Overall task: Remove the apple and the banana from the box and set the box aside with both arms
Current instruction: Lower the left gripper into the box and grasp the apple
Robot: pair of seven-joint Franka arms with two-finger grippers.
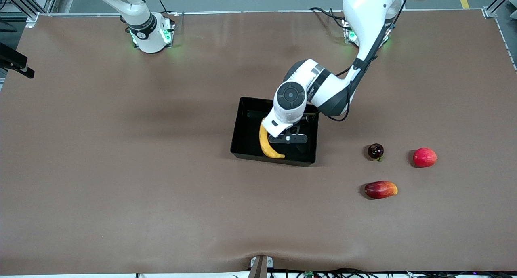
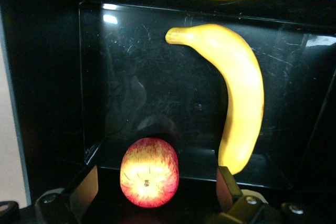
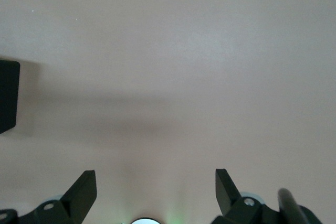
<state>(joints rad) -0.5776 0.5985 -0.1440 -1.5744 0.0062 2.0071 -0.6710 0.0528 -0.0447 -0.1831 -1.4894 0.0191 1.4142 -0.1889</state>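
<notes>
The black box (image 1: 242, 124) lies mid-table. The yellow banana (image 1: 266, 142) lies in it, along the wall at the right arm's end; it also shows in the left wrist view (image 2: 239, 93). My left gripper (image 1: 293, 131) is above the box and open. The red apple with yellow patches (image 2: 149, 171) rests on the box floor (image 2: 157, 77) below the fingers (image 2: 84, 190). The hand hides the apple in the front view. My right gripper (image 3: 156, 187) is open and empty, up over bare table near its base; it shows at the left edge of the front view.
Three fruits lie toward the left arm's end of the table: a small dark round fruit (image 1: 375, 150), a pinkish-red round fruit (image 1: 425, 157) and an oblong red-yellow fruit (image 1: 381, 189) nearer the camera. A black object (image 3: 8, 95) shows at the edge of the right wrist view.
</notes>
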